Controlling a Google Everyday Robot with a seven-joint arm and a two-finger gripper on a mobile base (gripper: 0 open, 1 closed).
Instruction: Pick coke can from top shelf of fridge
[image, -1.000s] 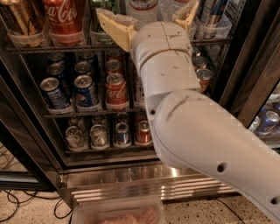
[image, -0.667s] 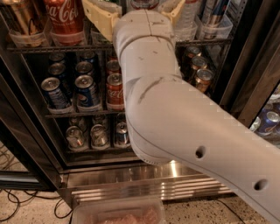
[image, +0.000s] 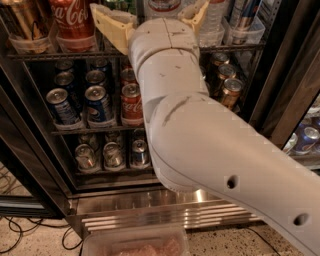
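Observation:
The coke can (image: 73, 21), red with white script, stands in a clear tray at the left of the top shelf (image: 45, 55) of the fridge (image: 31, 165). My gripper (image: 155, 15) is raised at top-shelf height, to the right of the can, and is open with its tan fingers (image: 113, 22) spread wide. The left finger is a short way from the can and apart from it. A pale container with a red band (image: 162, 5) shows between the fingers. My white arm (image: 200, 145) hides the middle of the fridge.
Blue Pepsi cans (image: 99, 102) and a second red can (image: 131, 102) fill the middle rack, with bronze cans (image: 229, 91) to the right. Silver-topped cans (image: 113, 155) sit on the lowest rack. A clear bin (image: 134, 245) and cables (image: 15, 235) lie on the floor.
My gripper and wrist have shifted left along the top shelf, closer to the coke can. The fingers stay spread. The cans have not moved.

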